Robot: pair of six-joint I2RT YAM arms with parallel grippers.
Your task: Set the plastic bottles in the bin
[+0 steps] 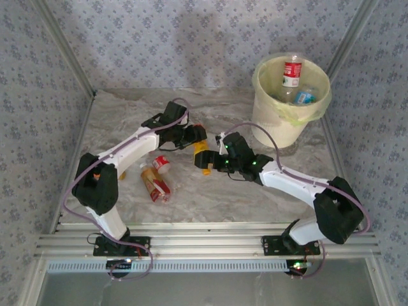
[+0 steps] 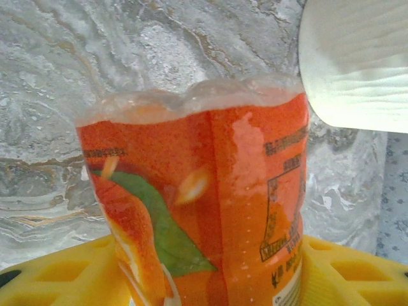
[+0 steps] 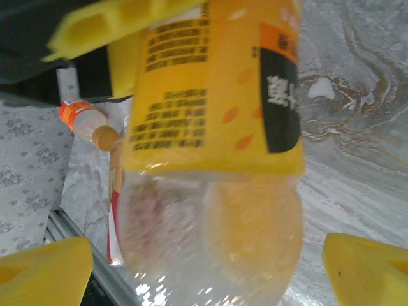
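Bin [image 1: 280, 131], a round cream bucket with a pale yellow-green bag [image 1: 299, 116] folded over its rim, stands at the far right of the marbled tabletop [image 1: 127, 115]. Inside it a clear red-labelled bottle [image 1: 292, 71] stands upright by the far wall, and a blue-labelled bottle [image 1: 305, 97] sits lower down to its right. At the middle of the tabletop the left claw [image 2: 204, 274] is clenched on an orange bottle [image 2: 204, 191], its yellow fingers [image 2: 57, 271] pressed to both sides. The right claw [image 3: 204, 268] straddles the same bottle's clear end, released, with a gap on either side. At the near left a brown bottle [image 1: 155, 183] and a red-labelled bottle [image 1: 161, 164] lie just beside each other on the tabletop
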